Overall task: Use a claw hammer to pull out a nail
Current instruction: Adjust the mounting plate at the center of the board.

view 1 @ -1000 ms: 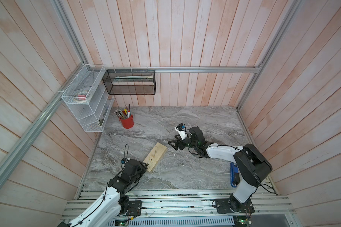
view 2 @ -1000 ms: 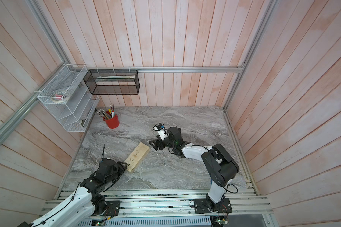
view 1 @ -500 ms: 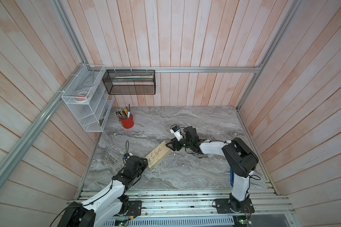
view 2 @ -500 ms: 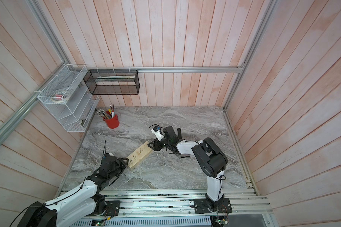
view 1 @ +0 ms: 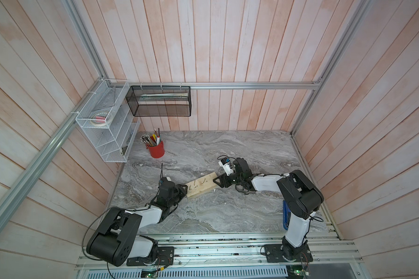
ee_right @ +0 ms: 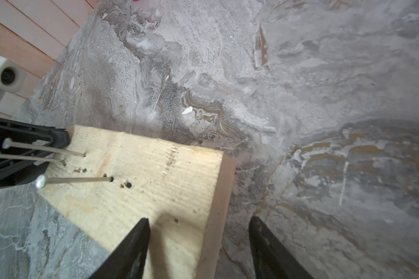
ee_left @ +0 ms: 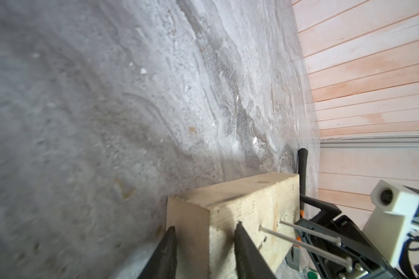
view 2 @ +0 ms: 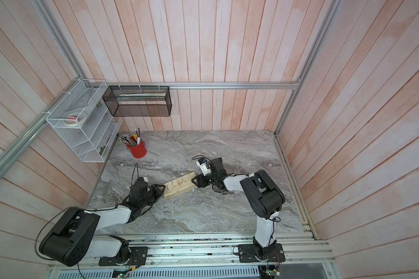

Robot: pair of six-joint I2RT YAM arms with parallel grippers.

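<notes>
A pale wooden block (view 1: 201, 184) (view 2: 179, 185) lies mid-table with three long nails (ee_right: 75, 180) (ee_left: 300, 241) standing in its top face. My left gripper (view 1: 184, 189) (ee_left: 205, 238) is shut on the block's left end, one finger (ee_left: 169, 241) at the thin face and the other on the nailed face. At the block's right end my right gripper (view 1: 215, 181) (ee_right: 198, 227) is open. One of its fingers (ee_right: 140, 232) is over the top face; the other stands clear beside the block. The claw hammer's black and orange handle (ee_left: 302, 164) shows behind the block's far end. I cannot make it out in the top views.
A red cup of pens (view 1: 156, 151) (view 2: 138, 151) stands at the back left. A white wire shelf (view 1: 104, 130) and a black mesh basket (view 1: 160, 101) hang on the walls. A blue object (view 1: 285, 212) lies beside the right arm's base. Wooden walls enclose three sides.
Both grippers have come in to the block's two ends and narrowed their jaws. The right one came down towards the table. The block has turned to lie flatter and shifted slightly right.
</notes>
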